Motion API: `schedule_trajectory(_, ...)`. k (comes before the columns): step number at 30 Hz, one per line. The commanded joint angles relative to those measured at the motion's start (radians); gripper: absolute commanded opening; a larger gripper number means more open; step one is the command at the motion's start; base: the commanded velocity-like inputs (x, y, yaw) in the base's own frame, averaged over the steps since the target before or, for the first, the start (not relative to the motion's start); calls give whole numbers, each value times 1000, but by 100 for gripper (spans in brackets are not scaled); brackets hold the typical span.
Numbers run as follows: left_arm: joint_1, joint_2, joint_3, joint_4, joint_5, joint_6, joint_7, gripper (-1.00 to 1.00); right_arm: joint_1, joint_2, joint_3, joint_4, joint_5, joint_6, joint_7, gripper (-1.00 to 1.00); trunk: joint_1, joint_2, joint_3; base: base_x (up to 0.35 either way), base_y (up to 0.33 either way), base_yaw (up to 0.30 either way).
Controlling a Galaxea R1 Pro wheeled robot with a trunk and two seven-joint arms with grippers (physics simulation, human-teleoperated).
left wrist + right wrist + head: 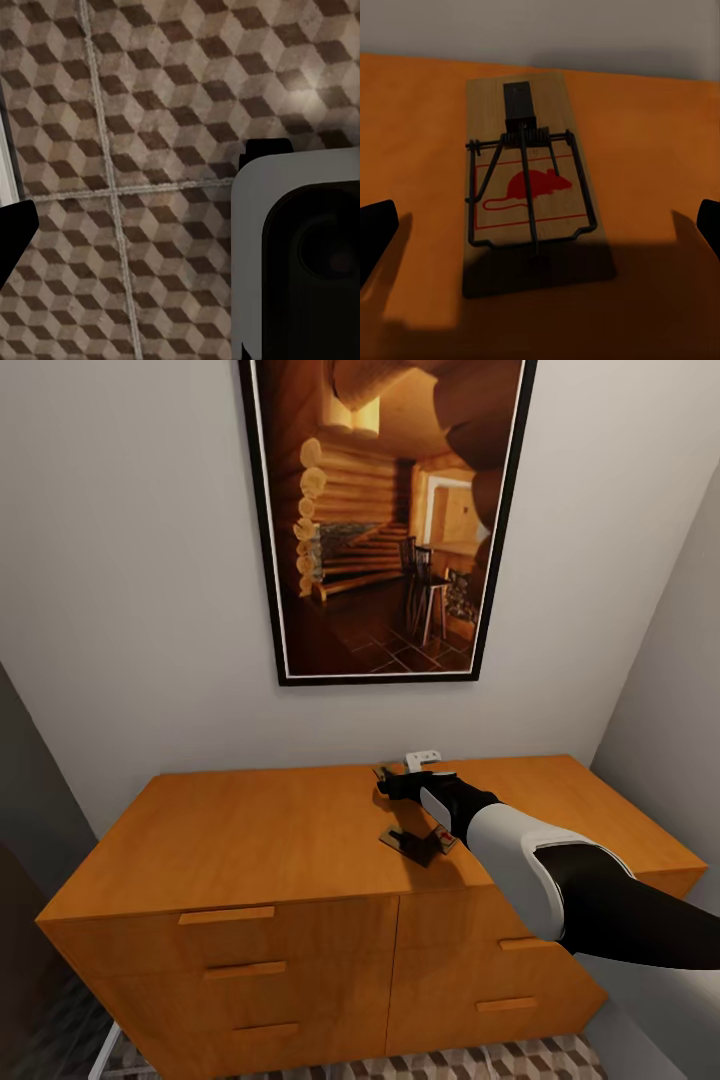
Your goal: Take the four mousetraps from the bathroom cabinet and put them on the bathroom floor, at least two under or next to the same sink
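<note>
Pickup step: right gripper (pixel 540 225) spread open, hovering above flat brown wooden mousetrap (pixel 531 180) on orange-brown wooden cabinet (pixel 250 830) top, toward 12 o'clock. Next: descend, close. Left gripper state unclear.

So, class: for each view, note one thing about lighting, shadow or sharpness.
Head view: even, soft light; the right gripper casts a faint shadow on the cabinet.
Right wrist view: a dark shadow covers the near end of the mousetrap; the red mouse print stays sharp.
Left wrist view: a pale glare patch on the bathroom floor.
</note>
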Motion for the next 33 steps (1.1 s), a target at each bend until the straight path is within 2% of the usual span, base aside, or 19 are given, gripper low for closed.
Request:
schedule_trajectory(1, -2, 0, -4, 4, 0, -7, 0, 100, 0, 0, 1, -2, 7, 6, 2, 100, 0, -1, -2, 0, 0, 0)
schedule_trajectory(12, -1, 0, -4, 4, 0, -7, 0, 100, 0, 0, 1, -2, 7, 6, 2, 100, 0, -1, -10, 0, 0, 0)
schedule_trajectory(33, -1, 0, -4, 4, 0, -7, 0, 100, 0, 0, 1, -2, 8, 6, 2, 100, 0, -1, -11, 0, 0, 0)
